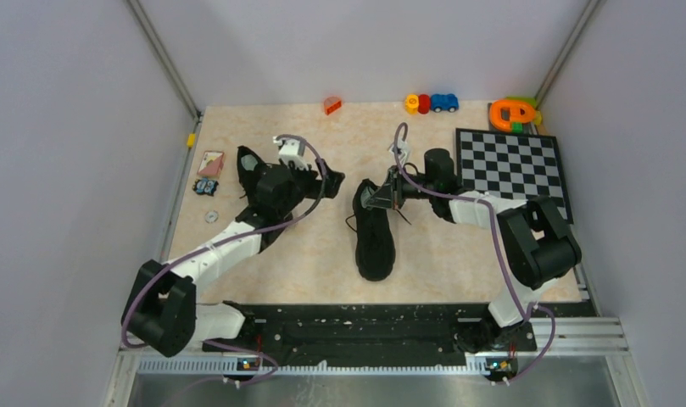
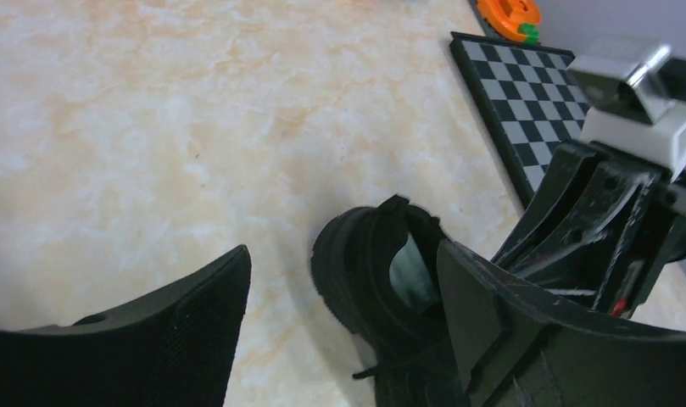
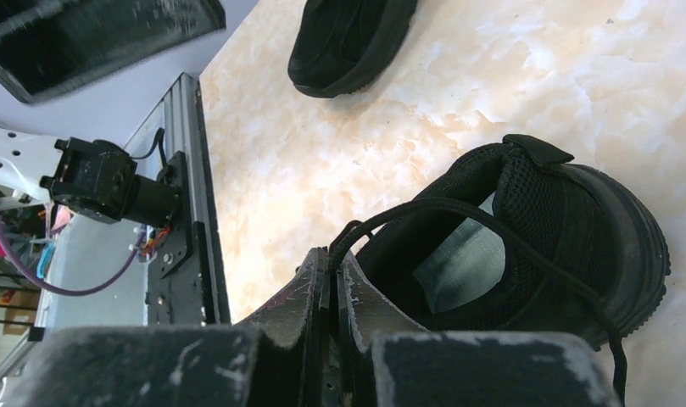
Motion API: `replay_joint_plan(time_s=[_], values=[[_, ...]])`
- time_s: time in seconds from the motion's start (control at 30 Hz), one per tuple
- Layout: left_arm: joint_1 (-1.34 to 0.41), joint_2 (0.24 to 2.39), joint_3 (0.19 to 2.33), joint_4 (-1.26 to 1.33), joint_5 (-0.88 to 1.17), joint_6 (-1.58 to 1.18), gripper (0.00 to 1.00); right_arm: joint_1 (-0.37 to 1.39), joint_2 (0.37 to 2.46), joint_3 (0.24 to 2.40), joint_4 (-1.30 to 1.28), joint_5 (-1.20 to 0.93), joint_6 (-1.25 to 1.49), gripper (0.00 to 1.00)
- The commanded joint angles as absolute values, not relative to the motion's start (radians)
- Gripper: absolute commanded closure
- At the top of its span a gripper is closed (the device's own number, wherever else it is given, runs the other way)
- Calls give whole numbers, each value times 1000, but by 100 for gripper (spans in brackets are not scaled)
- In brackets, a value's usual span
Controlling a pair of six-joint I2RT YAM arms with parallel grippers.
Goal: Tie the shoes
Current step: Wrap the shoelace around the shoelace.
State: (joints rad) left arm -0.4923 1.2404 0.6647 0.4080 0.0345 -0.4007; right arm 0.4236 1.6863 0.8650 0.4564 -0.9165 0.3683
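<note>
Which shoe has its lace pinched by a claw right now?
The middle shoe: the right claw is shut on its lace. The other shoe lies apart, farther left.

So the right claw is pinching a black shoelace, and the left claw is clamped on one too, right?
No. The right gripper does pinch a lace of the shoe, but the left gripper is open and holds nothing; its fingers stand wide apart in the left wrist view.

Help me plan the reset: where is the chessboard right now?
In the top view, the chessboard lies at the far right, between the orange toy and the right arm's elbow.
</note>
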Motion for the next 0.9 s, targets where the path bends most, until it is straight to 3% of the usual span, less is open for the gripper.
replay_joint_plan(time_s=[0.0, 0.1, 0.4, 0.87], values=[[-495, 1323, 867, 243, 140, -535, 25, 436, 1655, 903, 470, -943, 305, 100], [-495, 1377, 944, 175, 206, -599, 35, 436, 1649, 898, 467, -939, 292, 100], [-495, 1513, 1073, 75, 316, -859, 41, 436, 1617, 872, 493, -938, 284, 100], [-497, 1642, 1133, 54, 469, -972, 52, 437, 1577, 861, 499, -940, 283, 100]])
